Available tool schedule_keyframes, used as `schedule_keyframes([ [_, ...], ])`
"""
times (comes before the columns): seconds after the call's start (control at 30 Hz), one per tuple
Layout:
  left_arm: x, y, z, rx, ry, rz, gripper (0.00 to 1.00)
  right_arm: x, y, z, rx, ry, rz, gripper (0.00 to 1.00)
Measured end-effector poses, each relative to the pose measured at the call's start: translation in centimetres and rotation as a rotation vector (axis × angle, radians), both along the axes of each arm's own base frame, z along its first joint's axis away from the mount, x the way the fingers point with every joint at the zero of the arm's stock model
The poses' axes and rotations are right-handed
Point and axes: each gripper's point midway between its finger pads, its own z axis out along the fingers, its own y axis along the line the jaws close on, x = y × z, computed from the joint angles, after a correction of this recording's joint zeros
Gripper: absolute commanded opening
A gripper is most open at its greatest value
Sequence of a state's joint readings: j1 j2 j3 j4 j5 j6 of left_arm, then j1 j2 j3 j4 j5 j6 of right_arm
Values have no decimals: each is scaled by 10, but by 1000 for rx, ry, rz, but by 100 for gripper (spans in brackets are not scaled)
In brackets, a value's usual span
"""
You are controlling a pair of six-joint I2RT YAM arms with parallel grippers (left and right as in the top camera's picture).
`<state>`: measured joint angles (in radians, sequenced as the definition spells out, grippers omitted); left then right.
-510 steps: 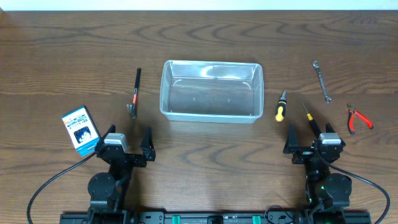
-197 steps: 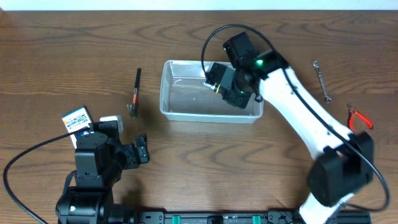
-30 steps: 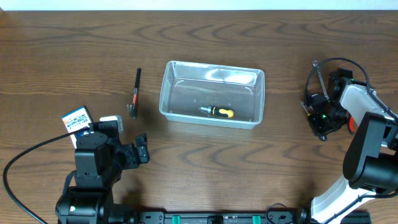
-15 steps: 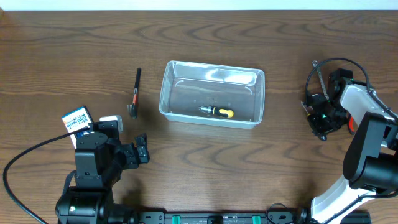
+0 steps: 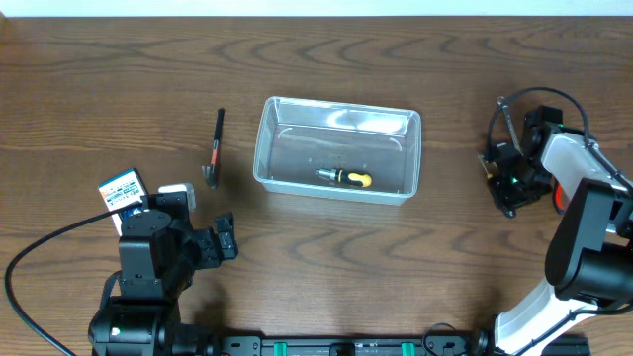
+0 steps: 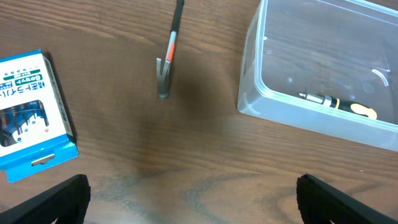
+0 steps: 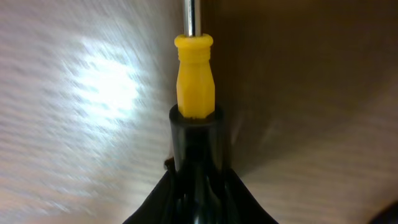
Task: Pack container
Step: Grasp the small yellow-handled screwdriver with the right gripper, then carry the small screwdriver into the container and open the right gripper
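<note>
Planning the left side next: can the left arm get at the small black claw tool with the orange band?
Probably yes. The left gripper is open and empty, and the small black claw tool lies alone on the wooden table, apart from the clear plastic tub and the blue-and-white card packet.

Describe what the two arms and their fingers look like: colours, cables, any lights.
The left arm is all black, with a pale grey block near its wrist and a black cable looping out to its side. The right arm has white shells over black joints, a black cable arching over the wrist and a small green light. The left fingers and right fingers are matte black.
</note>
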<state>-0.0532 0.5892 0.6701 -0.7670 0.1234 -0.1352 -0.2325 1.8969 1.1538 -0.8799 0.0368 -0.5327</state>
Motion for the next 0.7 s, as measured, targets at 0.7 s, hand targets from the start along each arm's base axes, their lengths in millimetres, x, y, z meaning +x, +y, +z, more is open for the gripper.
schedule_keyframes([
  [0.7, 0, 0, 0, 0, 0, 0, 98, 84, 211, 225, 80, -578, 445, 1],
])
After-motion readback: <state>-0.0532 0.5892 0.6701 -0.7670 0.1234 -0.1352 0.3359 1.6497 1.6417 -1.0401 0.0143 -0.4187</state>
